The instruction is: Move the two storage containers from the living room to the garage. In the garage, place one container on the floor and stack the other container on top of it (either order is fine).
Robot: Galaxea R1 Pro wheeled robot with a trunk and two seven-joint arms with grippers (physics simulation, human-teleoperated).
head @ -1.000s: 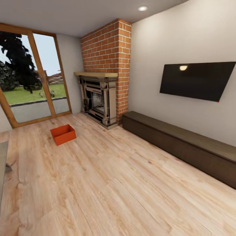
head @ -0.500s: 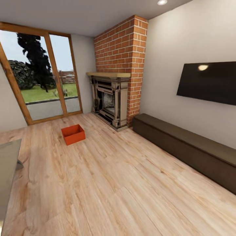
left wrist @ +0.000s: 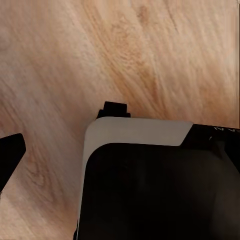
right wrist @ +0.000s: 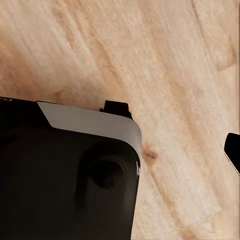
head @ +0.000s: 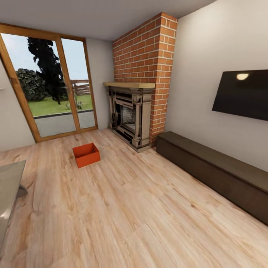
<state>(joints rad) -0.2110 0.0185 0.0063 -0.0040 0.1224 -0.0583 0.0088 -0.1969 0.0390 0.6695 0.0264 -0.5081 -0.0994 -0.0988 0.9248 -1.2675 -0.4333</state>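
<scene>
1. The floor (head: 123,208) of light wood planks fills the lower half of the head view and lies behind the robot parts in both wrist views.
2. A cream wall (head: 208,48) takes the upper right of the frame.
3. A wood-framed glass door (head: 48,85) stands at the upper left, with grass, a dark tree and a fence behind the glass.
4. A red brick chimney (head: 149,59) rises at upper centre, between the door and the cream wall, with a dark fireplace (head: 128,115) under a pale wood mantel at its foot.
5. A long, low dark cabinet (head: 216,171) runs along the wall's foot from the fireplace toward the right edge.
6. A black screen (head: 242,95) hangs on the wall above the cabinet, at the right edge.
7. A grey tabletop (head: 8,193) cuts in at the lower left edge.
8. One container (head: 86,155), orange-red and lidless, sits on the floor left of centre, in front of the door and left of the fireplace, apart from both.
9. The left gripper (left wrist: 65,130) and the right gripper (right wrist: 175,127) each show a dark fingertip on either side above the planks, with nothing between them; I cannot tell how wide either claw stands.
</scene>
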